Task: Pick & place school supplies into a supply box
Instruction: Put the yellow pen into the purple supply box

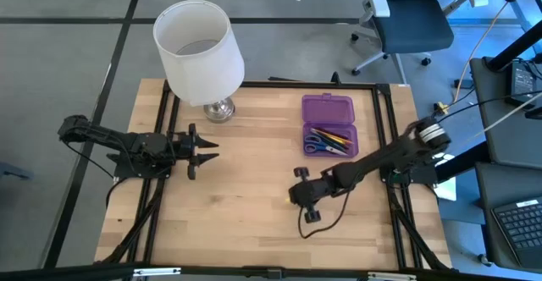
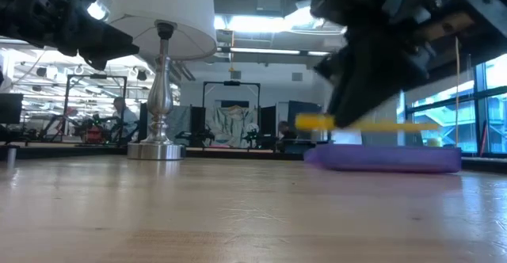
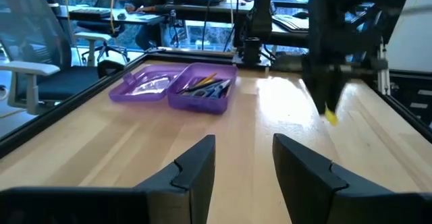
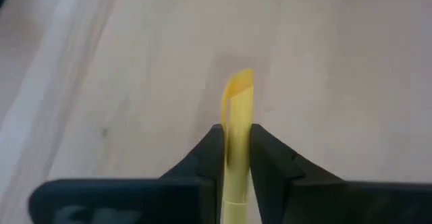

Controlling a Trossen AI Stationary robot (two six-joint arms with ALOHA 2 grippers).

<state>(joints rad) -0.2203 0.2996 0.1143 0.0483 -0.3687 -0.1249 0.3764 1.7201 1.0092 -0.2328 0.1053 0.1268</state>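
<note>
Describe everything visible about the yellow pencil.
The yellow pencil is a slim, plain yellow stick, pinched between the two dark fingers of the right pincer, with one end sticking out past the fingertips. In the low view it lies roughly level, lifted clear of the wooden table, in front of the purple supply box. Only the right pincer touches it; its tip looks slanted.
</note>
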